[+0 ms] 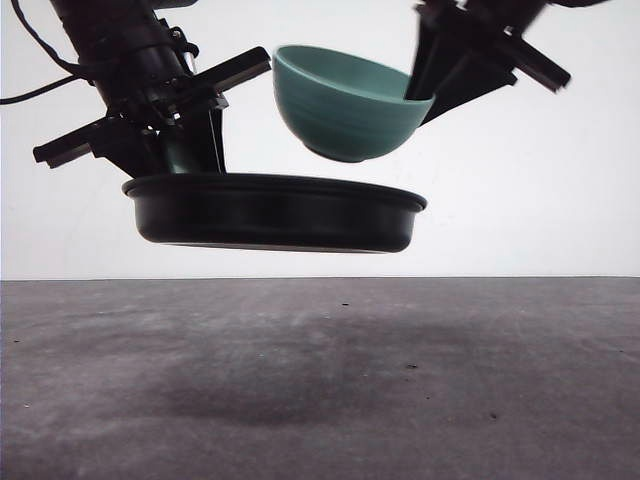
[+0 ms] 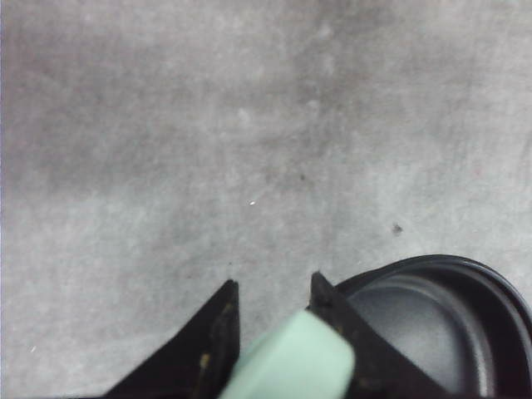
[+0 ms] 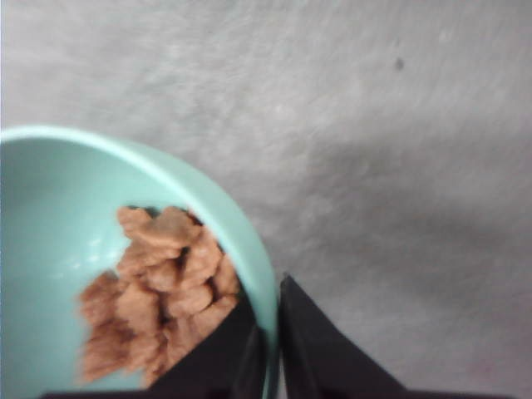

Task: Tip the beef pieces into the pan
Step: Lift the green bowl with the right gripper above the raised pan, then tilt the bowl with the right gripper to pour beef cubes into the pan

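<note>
The black pan [image 1: 275, 212] hangs level in the air above the table, held by its mint-green handle [image 2: 295, 366]. My left gripper [image 1: 190, 140] is shut on that handle, one finger on each side [image 2: 273, 287]. The pan's inside [image 2: 432, 324] looks bare where it shows. Just above the pan's right half hangs a teal ribbed bowl [image 1: 345, 102], tilted slightly. My right gripper [image 1: 430, 85] is shut on the bowl's rim [image 3: 268, 307], one finger inside and one outside. A heap of orange-brown beef pieces [image 3: 158, 291] lies in the bowl against the held side.
A grey table top [image 1: 320, 380] lies well below both held things, with the pan's shadow on it. A plain white wall stands behind. Nothing else stands on the table in view.
</note>
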Available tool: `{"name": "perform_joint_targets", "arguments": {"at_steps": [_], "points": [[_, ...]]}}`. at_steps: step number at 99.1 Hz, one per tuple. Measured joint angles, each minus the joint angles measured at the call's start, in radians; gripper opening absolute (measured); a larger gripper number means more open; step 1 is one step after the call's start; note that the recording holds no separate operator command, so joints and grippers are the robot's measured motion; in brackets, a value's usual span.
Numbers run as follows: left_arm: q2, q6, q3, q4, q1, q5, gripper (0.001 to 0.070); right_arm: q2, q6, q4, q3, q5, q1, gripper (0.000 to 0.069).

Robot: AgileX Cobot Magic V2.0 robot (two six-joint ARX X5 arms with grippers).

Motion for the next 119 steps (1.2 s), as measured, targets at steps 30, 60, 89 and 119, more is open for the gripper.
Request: {"name": "perform_joint_targets", "arguments": {"at_steps": [30,60,89,119], "points": [[0.0,-0.008,0.0,-0.001,-0.002,0.001,0.0096,0.001,-0.173,0.088,0.0,0.474,0.161,0.0015],[0.0,-0.045,0.0,0.03,0.016,0.034,0.0096,0.013,-0.375,0.229,0.0,0.696,0.284,0.0015],[0.0,-0.058,0.0,0.03,0.066,0.066,0.0095,0.058,-0.521,0.268,0.0,0.812,0.338,0.0015],[0.0,-0.074,0.0,0.025,0.106,0.085,0.0094,0.087,-0.748,0.478,-0.033,0.827,0.369,0.0015]]}}
